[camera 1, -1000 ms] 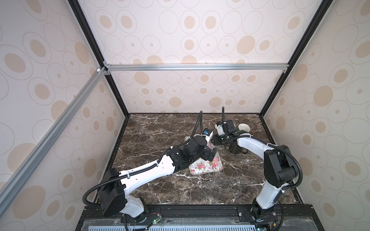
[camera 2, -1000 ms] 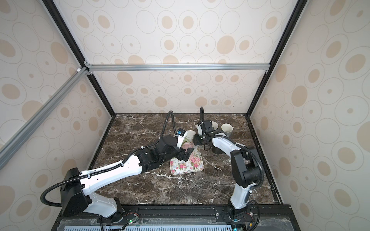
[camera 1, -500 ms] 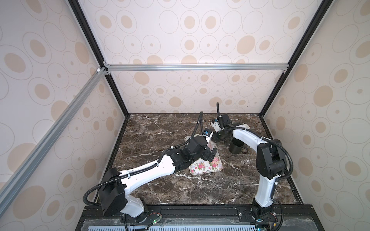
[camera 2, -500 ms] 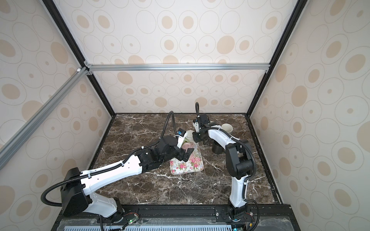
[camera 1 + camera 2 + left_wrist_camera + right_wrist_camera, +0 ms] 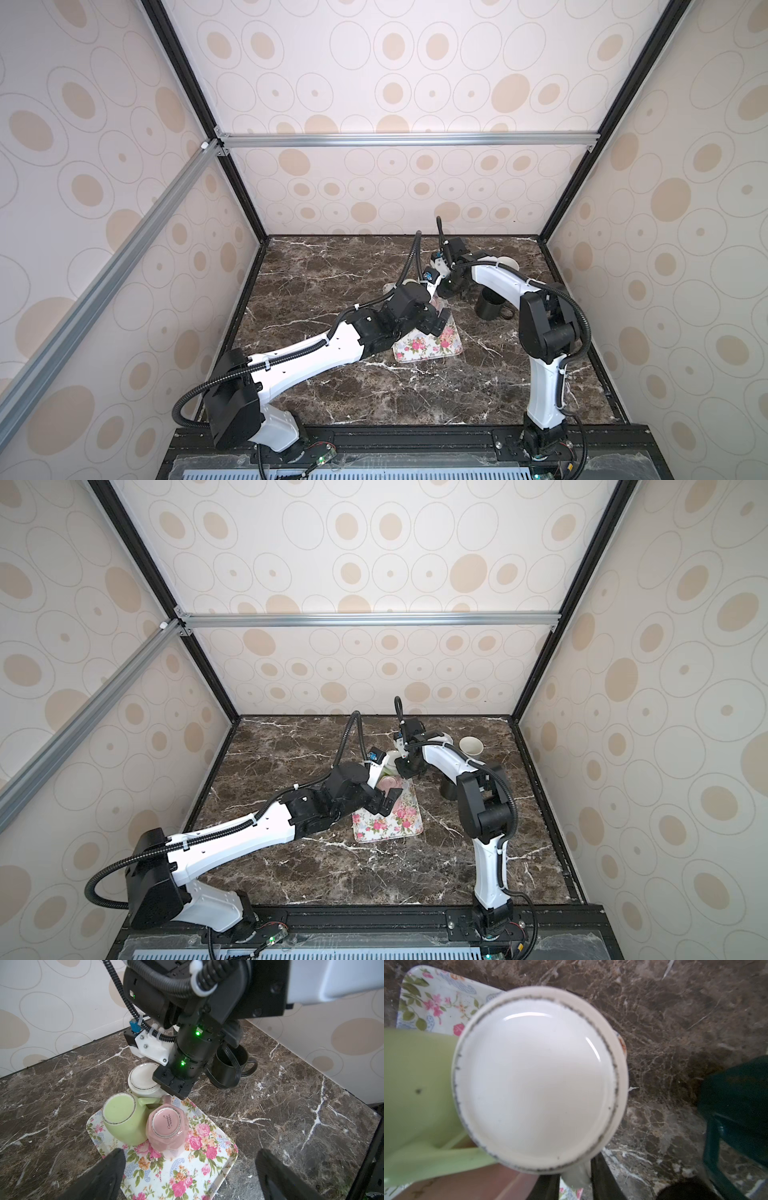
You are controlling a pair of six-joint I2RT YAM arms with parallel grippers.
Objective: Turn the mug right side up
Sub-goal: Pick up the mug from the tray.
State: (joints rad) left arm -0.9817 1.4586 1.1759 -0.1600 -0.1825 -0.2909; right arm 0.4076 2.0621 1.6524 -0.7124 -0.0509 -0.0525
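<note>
Three mugs stand upside down at the far end of the floral tray: a cream mug, a green mug and a pink mug. My right gripper points straight down beside the cream mug. Its two dark fingers sit on either side of that mug's handle and press on it. In both top views the right gripper is at the tray's far end. My left gripper hovers wide open and empty over the tray's near part, short of the pink mug.
A black mug stands upright on the marble, right of the tray, close to the right arm. A cream cup stands upright near the back right corner. The enclosure walls close in the back and sides.
My right arm has swung left and come down at the cream mug, and its jaws have narrowed onto the handle. The left arm has not moved.
</note>
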